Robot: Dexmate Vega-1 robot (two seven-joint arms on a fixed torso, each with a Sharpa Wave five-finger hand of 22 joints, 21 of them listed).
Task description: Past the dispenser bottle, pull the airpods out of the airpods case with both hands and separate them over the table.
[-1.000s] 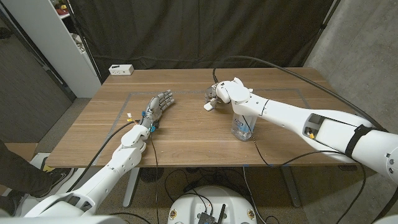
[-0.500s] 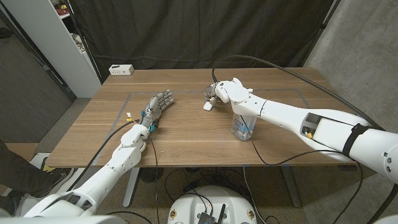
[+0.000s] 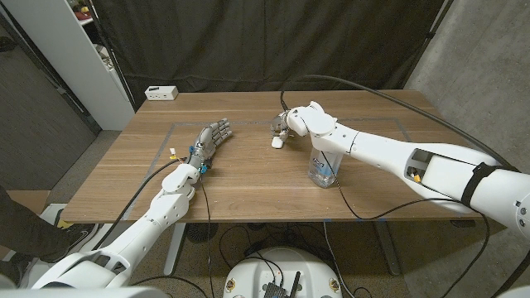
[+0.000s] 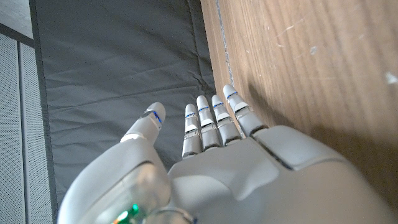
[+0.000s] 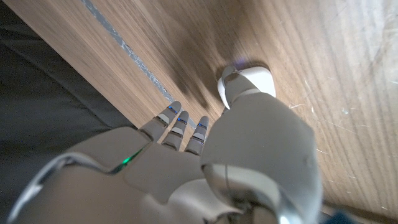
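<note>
1. Reaching past the dispenser bottle, the right hand is edging slightly leftward and toward the far side, compared with a second ago.
2. Sitting on the counter just on the near-left side of that hand, the white airpods case is touching the thumb tip in the right wrist view; whether the hand is grasping it or merely pressing it cannot be told.
3. Staying in place at centre-left, well apart from the case, the left hand is extended with fingers straight and together, holding nothing.
4. Judging from this, the task is remaining at an early step: the case is apparently closed, and the left hand is not yet joining.
</note>
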